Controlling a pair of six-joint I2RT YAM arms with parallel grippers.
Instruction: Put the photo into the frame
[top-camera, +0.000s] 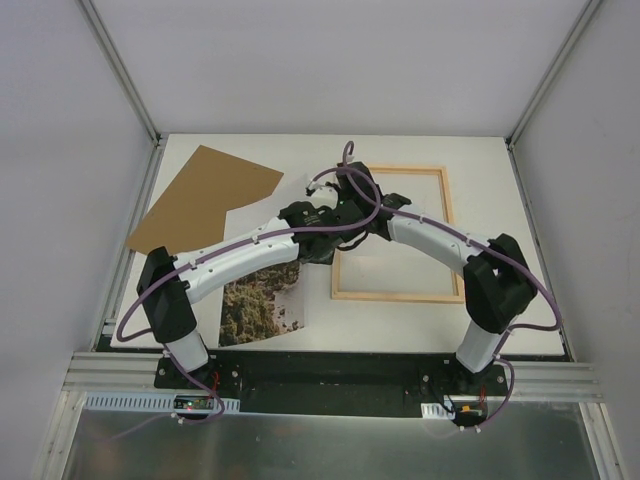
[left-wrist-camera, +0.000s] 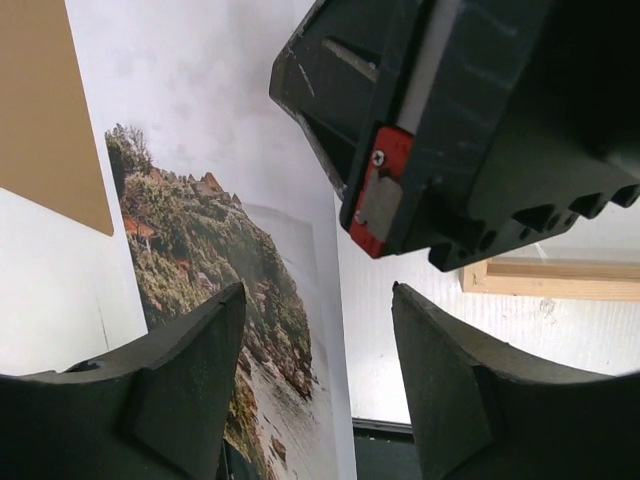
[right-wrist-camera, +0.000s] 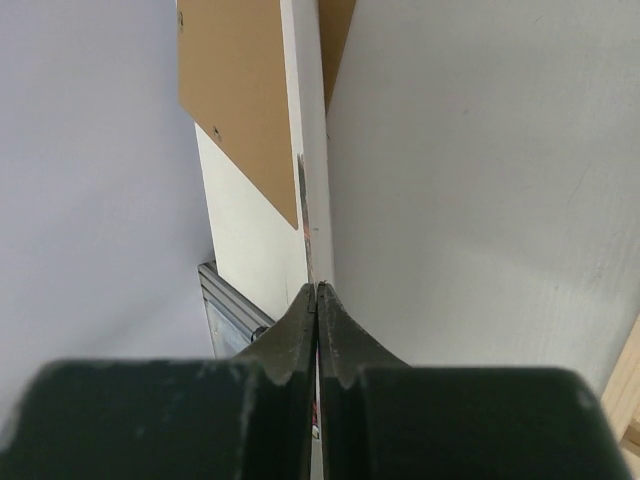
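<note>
The photo (top-camera: 258, 305), a green-brown cliff print, lies at the near left with its far right part raised off the table. My right gripper (top-camera: 312, 205) is shut on the photo's edge, which shows edge-on as a thin sheet (right-wrist-camera: 305, 150) above the closed fingertips (right-wrist-camera: 317, 290). My left gripper (top-camera: 322, 250) is open and empty. It hovers over the photo's right edge (left-wrist-camera: 200, 250), its fingers (left-wrist-camera: 318, 300) on either side of that edge and not touching it. The light wood frame (top-camera: 395, 295) lies flat to the right, with its rail showing in the left wrist view (left-wrist-camera: 560, 280).
A plain brown backing board (top-camera: 205, 200) lies at the far left, also showing in the wrist views (left-wrist-camera: 45, 110) (right-wrist-camera: 240, 90). The right gripper's black body (left-wrist-camera: 450, 130) hangs just above the left fingers. White walls enclose the table.
</note>
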